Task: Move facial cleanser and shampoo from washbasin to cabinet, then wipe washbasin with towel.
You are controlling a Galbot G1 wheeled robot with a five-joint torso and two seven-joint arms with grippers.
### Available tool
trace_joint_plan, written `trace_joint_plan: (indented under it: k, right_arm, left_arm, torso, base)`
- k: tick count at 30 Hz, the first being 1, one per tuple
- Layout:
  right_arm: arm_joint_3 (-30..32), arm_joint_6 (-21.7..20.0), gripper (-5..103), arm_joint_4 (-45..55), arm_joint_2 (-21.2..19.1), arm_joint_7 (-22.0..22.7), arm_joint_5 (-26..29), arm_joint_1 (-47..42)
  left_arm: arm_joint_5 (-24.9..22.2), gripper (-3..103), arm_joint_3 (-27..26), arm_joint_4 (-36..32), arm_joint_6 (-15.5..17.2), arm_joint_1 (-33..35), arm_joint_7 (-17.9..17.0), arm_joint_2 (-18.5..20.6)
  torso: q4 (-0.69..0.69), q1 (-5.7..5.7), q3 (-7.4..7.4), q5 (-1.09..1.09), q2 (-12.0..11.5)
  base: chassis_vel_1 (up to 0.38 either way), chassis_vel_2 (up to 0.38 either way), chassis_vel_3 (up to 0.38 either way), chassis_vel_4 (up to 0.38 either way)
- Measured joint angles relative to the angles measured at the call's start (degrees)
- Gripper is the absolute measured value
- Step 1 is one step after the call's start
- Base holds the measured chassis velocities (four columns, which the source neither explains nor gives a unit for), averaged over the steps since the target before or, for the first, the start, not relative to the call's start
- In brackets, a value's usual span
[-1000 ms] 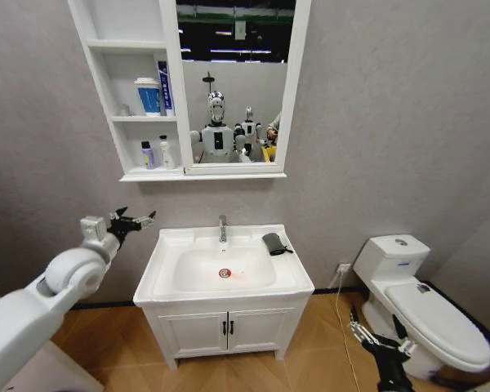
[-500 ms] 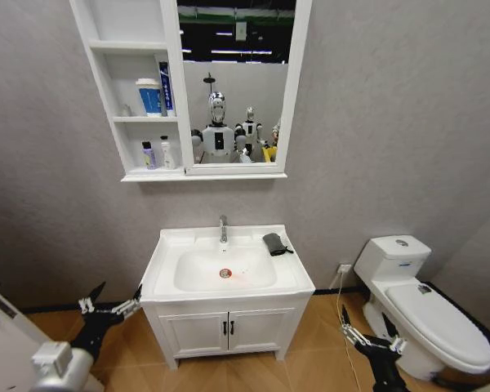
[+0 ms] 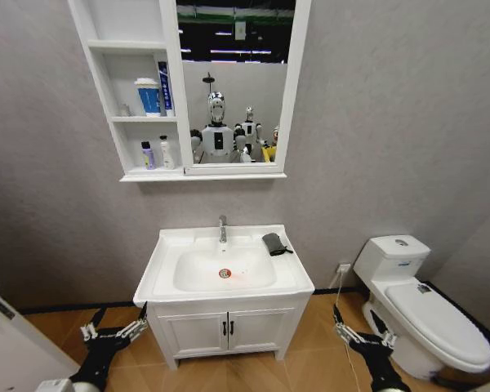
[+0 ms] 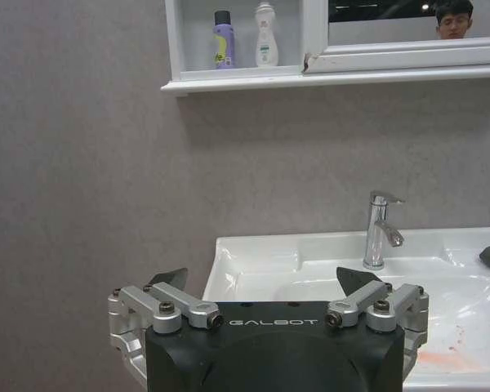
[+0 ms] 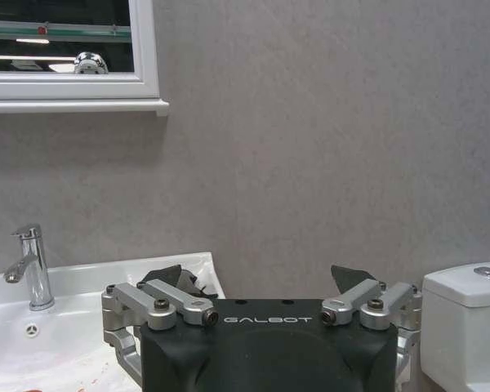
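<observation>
Mid-frame, the washbasin (image 3: 165, 263) is carrying a dark towel (image 3: 273, 243) on its right rim; at upper left, two bottles (image 3: 157, 153) are standing on the cabinet's (image 3: 106, 86) lowest shelf.

The towel (image 3: 273, 243) lies on the washbasin (image 3: 163, 273) rim, right of the tap (image 3: 223, 228), below the cabinet (image 3: 94, 73).

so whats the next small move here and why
Probably raise the right claw toward the towel. Two bottles already stand on the cabinet's bottom shelf, and the washbasin holds no bottles, just the towel on its back right rim. Both claws hang open and low beside the vanity; the left claw sits farther from the towel.
</observation>
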Motion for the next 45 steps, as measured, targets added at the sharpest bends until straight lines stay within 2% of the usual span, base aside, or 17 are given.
trace_joint_plan:
  k: [2,3,6,9,10,14,31,45]
  right_arm:
    - [0.22,-1.04,100,0.62,0.43,0.28,-0.17,0.48]
    - [0.62,-1.97,100,2.17,2.05,0.28,-0.53,-0.33]
    - [1.22,-2.1,100,2.92,3.44,0.16,-2.44,-2.01]
    - [1.84,-2.91,100,2.12,2.09,-0.03,-3.24,-0.54]
    - [1.52,-4.45,100,1.72,0.61,1.46,-1.43,1.66]
    - [0.89,-5.03,100,1.21,-0.98,2.7,0.0,5.47]
    - [-0.99,-5.24,100,-2.19,-1.02,3.69,0.73,9.77]
    - [-1.32,-5.1,100,-2.72,-1.44,3.33,1.56,11.05]
  left_arm:
    - [-0.04,100,0.02,0.04,0.0,-0.05,0.0,0.05]
    - [-0.12,100,0.05,0.11,0.0,-0.14,-0.01,0.13]
    - [-0.21,100,0.09,0.18,0.02,-0.25,-0.02,0.25]
    - [-0.27,100,0.12,0.23,0.05,-0.33,-0.03,0.32]
    - [-0.31,100,0.13,0.26,0.07,-0.37,-0.05,0.35]
    - [-0.37,100,0.16,0.29,0.1,-0.44,-0.1,0.43]
    - [-0.47,100,0.21,0.37,0.16,-0.55,-0.21,0.54]
    - [-0.52,100,0.24,0.4,0.19,-0.57,-0.28,0.58]
  torso:
    - [0.02,0.0,0.0,0.01,0.0]
    - [0.03,0.01,0.0,0.01,0.0]
    - [-0.03,0.01,0.0,-0.02,0.0]
    - [-0.01,0.01,0.0,0.0,0.0]
    - [0.01,0.01,0.0,0.0,0.0]
    - [0.03,0.01,0.01,0.0,-0.01]
    - [0.01,-0.01,0.0,0.0,0.0]
    - [0.01,0.0,0.0,0.02,0.0]
  base:
    - [0.0,0.0,0.0,0.0]
    - [0.0,0.0,0.0,0.0]
    - [0.0,0.0,0.0,0.0]
    - [0.0,0.0,0.0,0.0]
    - [0.0,0.0,0.0,0.0]
    - [0.0,0.0,0.0,0.0]
    - [-0.015,0.011,0.015,-0.019]
    - [-0.176,0.185,0.198,-0.195]
